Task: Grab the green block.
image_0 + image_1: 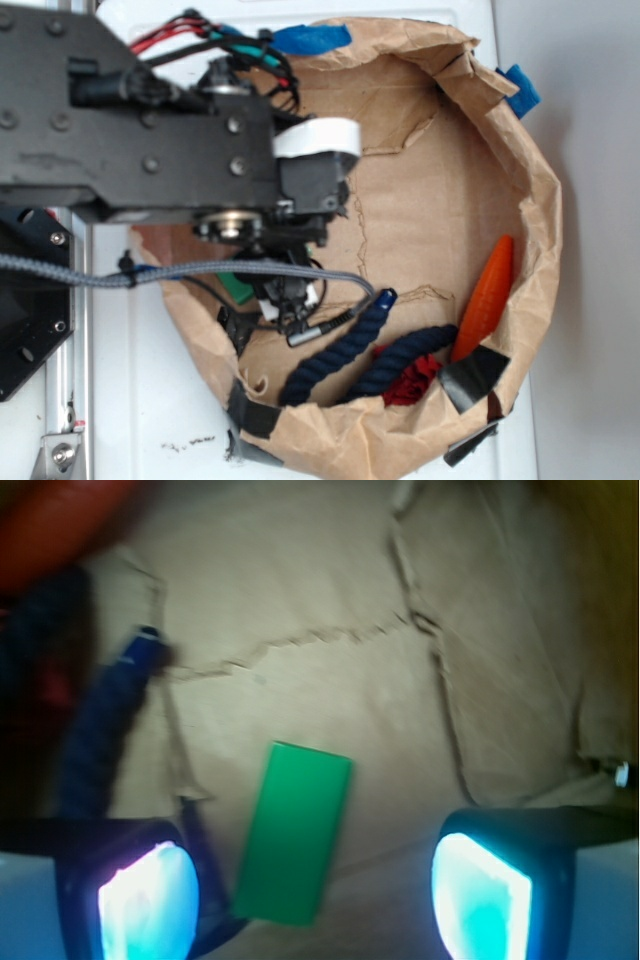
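The green block (294, 832) lies flat on the brown paper, a little tilted, between my two fingers and nearer the left one. My gripper (315, 900) is open, with a wide gap on the right of the block, a narrow one on the left and no contact showing. In the exterior view only a small green piece of the block (236, 287) shows under the arm, at the left side of the paper-lined bowl, with the gripper (285, 300) hanging over it.
A paper-lined bowl (535, 180) holds an orange carrot toy (487, 298) at the right wall, a dark blue rope (350, 350) and a red piece (412, 380) at the front. In the wrist view the rope (105, 720) lies just left of the block.
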